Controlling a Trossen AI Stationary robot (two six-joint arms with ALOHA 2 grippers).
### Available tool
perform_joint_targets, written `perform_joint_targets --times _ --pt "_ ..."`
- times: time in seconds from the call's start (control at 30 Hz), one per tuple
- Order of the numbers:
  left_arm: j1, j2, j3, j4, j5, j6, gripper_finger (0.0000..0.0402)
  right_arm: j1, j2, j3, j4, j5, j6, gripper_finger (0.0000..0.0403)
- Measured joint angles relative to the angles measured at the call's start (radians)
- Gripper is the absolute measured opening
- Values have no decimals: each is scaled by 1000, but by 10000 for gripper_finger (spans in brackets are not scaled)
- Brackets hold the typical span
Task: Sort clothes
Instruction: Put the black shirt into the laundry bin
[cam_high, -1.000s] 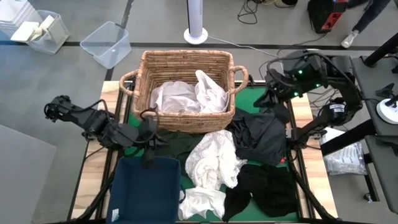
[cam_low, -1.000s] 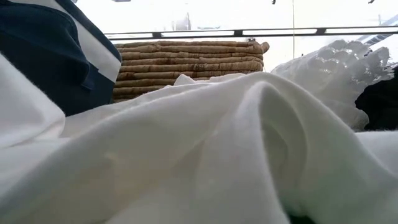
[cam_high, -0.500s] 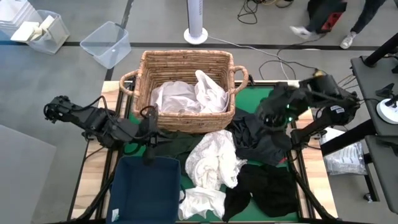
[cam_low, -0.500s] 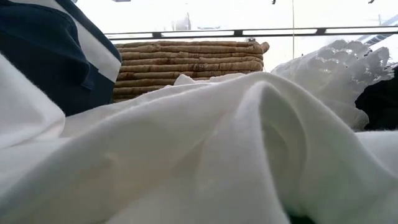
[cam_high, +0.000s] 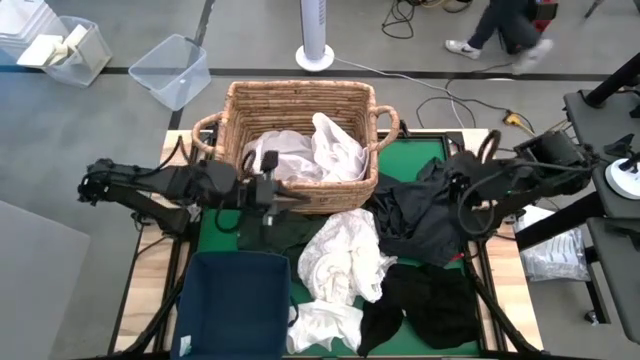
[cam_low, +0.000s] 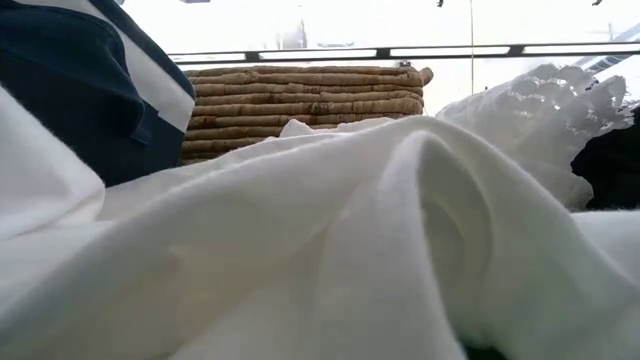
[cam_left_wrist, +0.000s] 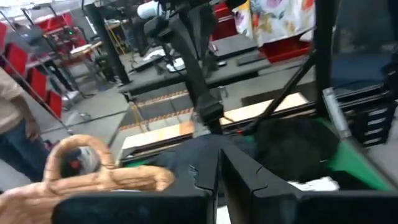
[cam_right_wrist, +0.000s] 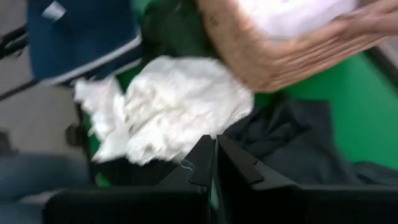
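Observation:
Clothes lie on the green mat: a lacy white garment (cam_high: 345, 255) in the middle, another white one (cam_high: 325, 325) near the front edge, a black one (cam_high: 430, 300), a dark grey one (cam_high: 420, 225) at the right, and a dark one (cam_high: 280, 232) between the wicker basket and the bin. White clothes (cam_high: 300, 155) lie in the basket (cam_high: 300, 88). My left gripper (cam_high: 288, 195) is shut and empty, pointing level along the basket's near wall. My right gripper (cam_high: 448, 185) is shut and empty, hanging above the dark grey garment (cam_right_wrist: 298, 149).
A navy fabric bin (cam_high: 235, 305) stands at the table's near left. In the low view, white cloth (cam_low: 350, 230) fills the foreground, with the basket (cam_low: 300, 95) behind it. A clear plastic tub (cam_high: 170, 70) and a fan base (cam_high: 315, 55) stand on the floor beyond. A person walks at the far right.
My left gripper has moved from above the dark garment toward the table's right and the basket's near wall, rolling its wrist. My right arm has swung round and come down toward the dark grey garment. Both stayed shut. No garment has moved.

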Motion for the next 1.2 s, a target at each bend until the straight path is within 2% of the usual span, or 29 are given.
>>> perform_joint_targets --times 0.13,0.23,0.37,0.5,0.6,0.67,0.9,1.17,1.2 --pt "79 34 0 45 16 40 0 1 -35 -4 2 183 -25 13" --pt "116 60 0 179 64 25 0 1 -52 -4 14 312 -44 13" --pt "116 113 0 395 121 -44 0 1 -60 -5 19 346 -53 13" --pt "84 185 1 478 123 -77 0 1 -65 -8 21 364 -76 13" --pt "51 246 59 420 120 -75 0 1 -66 -16 20 365 -100 13" --pt "25 290 125 305 120 -61 0 1 -66 -19 19 364 -122 13" --pt "-86 523 520 -210 35 -64 0 1 -96 -19 -4 320 -160 13" --pt "-154 912 1023 -450 23 -183 0 1 -185 -19 -4 314 -150 13" --pt "-160 941 1027 -432 23 -191 0 1 -200 -19 -4 316 -151 13"
